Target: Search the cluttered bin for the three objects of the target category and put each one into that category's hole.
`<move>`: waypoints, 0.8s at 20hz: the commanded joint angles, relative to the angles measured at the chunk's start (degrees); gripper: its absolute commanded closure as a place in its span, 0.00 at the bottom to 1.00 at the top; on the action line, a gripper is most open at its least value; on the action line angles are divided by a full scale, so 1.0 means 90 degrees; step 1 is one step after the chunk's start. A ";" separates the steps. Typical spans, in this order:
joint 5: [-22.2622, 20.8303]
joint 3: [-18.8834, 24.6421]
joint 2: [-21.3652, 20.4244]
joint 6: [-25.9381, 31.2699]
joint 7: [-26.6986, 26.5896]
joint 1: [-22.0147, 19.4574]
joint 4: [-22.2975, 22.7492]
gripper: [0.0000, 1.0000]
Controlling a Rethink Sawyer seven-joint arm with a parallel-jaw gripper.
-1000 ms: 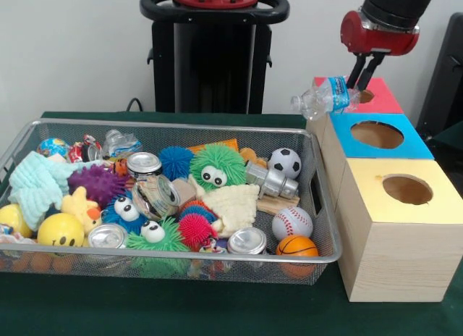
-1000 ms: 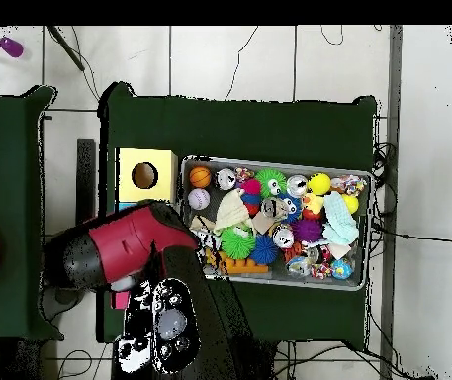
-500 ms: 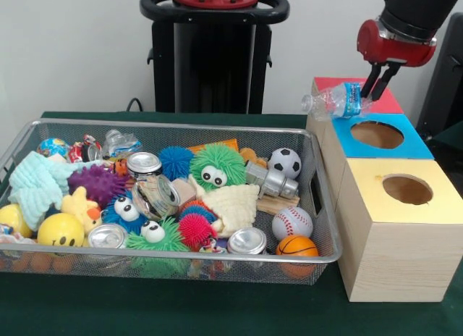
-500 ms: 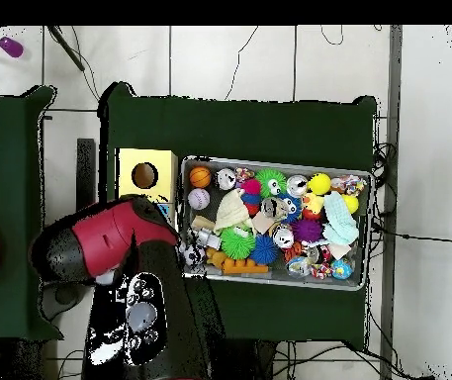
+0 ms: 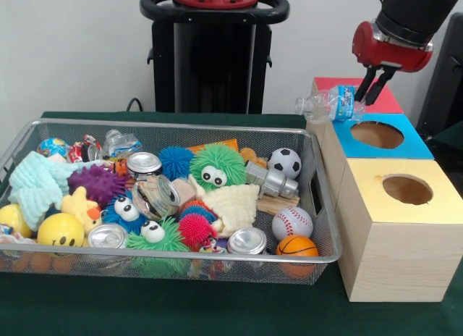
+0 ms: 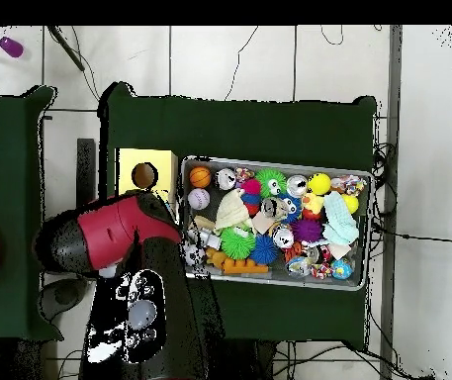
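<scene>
A crumpled clear plastic bottle (image 5: 328, 104) with a blue label hangs on its side in the air. Its capped end points left, over the gap between the bin and the boxes. My gripper (image 5: 370, 94) is shut on the bottle's base end, above the seam between the red-topped box (image 5: 386, 99) and the blue-topped box (image 5: 406, 142). The blue box's round hole (image 5: 377, 134) lies just below and right of the bottle. In the overhead view my red arm (image 6: 111, 234) hides the gripper, the bottle and most of the boxes.
The yellow-topped box (image 5: 416, 207) stands nearest, seen from above as the yellow box (image 6: 131, 164). The wire bin (image 5: 322, 206) holds fuzzy balls, sports balls, several cans, a glass jar (image 5: 155, 197) and a crumpled clear wrapper (image 5: 120, 143). From above, the bin (image 6: 275, 162) lies right of the arm.
The gripper carried the bottle right toward the boxes, then eased back slightly left and lower. The bottle's neck now tilts a little less downward. Bin contents are unchanged.
</scene>
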 commanded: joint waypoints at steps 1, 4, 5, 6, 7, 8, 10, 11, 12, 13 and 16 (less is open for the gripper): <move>0.0233 -0.0301 0.0336 0.0649 0.1494 0.0094 -0.0290 1.00; 0.0291 -0.0399 0.0378 0.0671 0.1486 0.0142 -0.0365 1.00; 0.0303 -0.0433 0.0384 0.0655 0.1484 0.0155 -0.0357 1.00; 0.0319 -0.0461 0.0391 0.0660 0.1475 0.0173 -0.0365 1.00; 0.0330 -0.0494 0.0405 0.0651 0.1484 0.0200 -0.0363 1.00; 0.0342 -0.0525 0.0424 0.0645 0.1500 0.0227 -0.0389 1.00; 0.0365 -0.0588 0.0462 0.0635 0.1531 0.0283 -0.0441 1.00; 0.0423 -0.0603 0.0501 0.0676 0.1591 0.0331 -0.0500 1.00; 0.0466 -0.0633 0.0543 0.0720 0.1636 0.0373 -0.0561 1.00; 0.0508 -0.0673 0.0621 0.0807 0.1727 0.0437 -0.0683 1.00; 0.0606 -0.0798 0.0825 0.1035 0.1906 0.0627 -0.0999 1.00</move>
